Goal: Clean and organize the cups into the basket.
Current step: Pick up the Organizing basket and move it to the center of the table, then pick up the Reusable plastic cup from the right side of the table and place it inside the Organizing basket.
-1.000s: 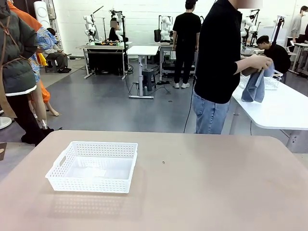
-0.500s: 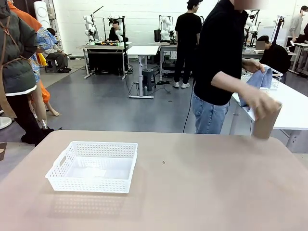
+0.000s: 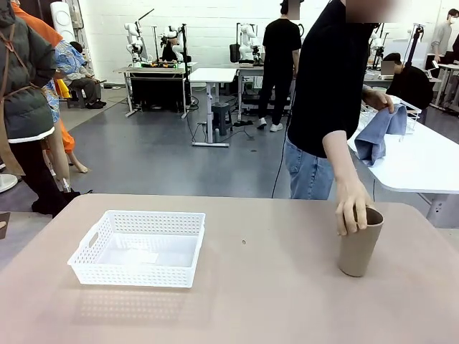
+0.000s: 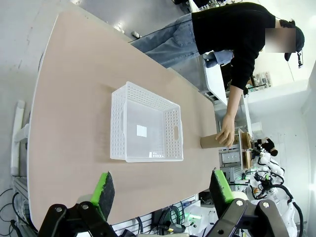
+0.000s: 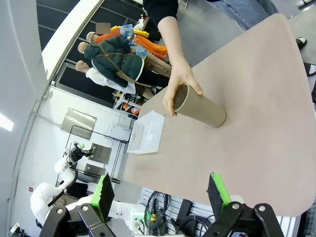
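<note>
A tan-brown cup stands upright on the table's right side, with the person's hand gripping its rim. It also appears as the cup and the cup. The white lattice basket sits empty on the left half of the table, also seen as the basket and the basket. My left gripper hangs open high above the table's near edge. My right gripper is open too, well back from the cup, nothing between its fingers.
The person in a black top stands at the far right edge and holds a blue cloth over a white side table, where a white wire basket stands. The tan tabletop lies bare between basket and cup.
The person has turned from the side table and brought the tan cup down onto my table's right side, keeping a hand on its rim. The cloth stays in the other hand.
</note>
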Robot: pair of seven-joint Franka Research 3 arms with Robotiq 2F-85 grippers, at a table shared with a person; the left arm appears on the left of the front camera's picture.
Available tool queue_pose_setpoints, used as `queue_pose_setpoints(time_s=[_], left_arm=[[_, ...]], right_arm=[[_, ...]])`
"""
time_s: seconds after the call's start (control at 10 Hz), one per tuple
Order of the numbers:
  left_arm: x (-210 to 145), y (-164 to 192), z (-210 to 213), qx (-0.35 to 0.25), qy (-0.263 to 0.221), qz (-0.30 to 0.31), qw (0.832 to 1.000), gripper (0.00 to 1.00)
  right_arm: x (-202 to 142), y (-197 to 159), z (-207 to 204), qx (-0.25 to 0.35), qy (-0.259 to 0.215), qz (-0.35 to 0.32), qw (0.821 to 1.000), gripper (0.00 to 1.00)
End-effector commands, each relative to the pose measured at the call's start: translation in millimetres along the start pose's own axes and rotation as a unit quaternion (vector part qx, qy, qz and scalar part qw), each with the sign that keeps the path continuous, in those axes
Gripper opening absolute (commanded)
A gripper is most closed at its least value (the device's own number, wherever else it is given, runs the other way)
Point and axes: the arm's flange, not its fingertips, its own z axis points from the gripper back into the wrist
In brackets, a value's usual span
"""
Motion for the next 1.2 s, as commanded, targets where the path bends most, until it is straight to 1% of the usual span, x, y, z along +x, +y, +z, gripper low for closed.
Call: queue_pose_setpoints(time_s=[0.0,0.5,0.6,0.7,0.8,0.9,1.0,1.1], left_arm=[[1,-2,0,-0.001,-0.007,0.010,1.000,1.00],[1,-2,0,-0.001,-0.007,0.010,1.000,1.00],[0,0,0,0.000,0.000,0.000,1.000,1.00],[-3,-26,-6,0.046,0.016,-0.079,0.996,1.00],[2,-55,-18,0.066,0.021,-0.105,0.992,1.00],[3,-84,-34,0.094,0.036,-0.142,0.985,1.00],[-4,-110,-54,0.138,0.070,-0.190,0.970,1.00],[-15,-132,-80,0.175,0.134,-0.214,0.952,1.00]], right_arm=[[2,-1,2,0.009,-0.007,0.010,1.000,1.00],[2,-1,2,0.009,-0.007,0.010,1.000,1.00],[0,0,0,0.000,0.000,0.000,1.000,1.00],[-1,4,-8,0.018,0.031,0.080,0.996,1.00],[-1,5,-24,0.047,0.089,0.182,0.978,1.00],[2,9,-42,0.085,0.113,0.272,0.952,1.00],[11,9,-60,0.056,0.101,0.392,0.913,1.00],[16,3,-78,0.062,0.146,0.471,0.868,1.00]])
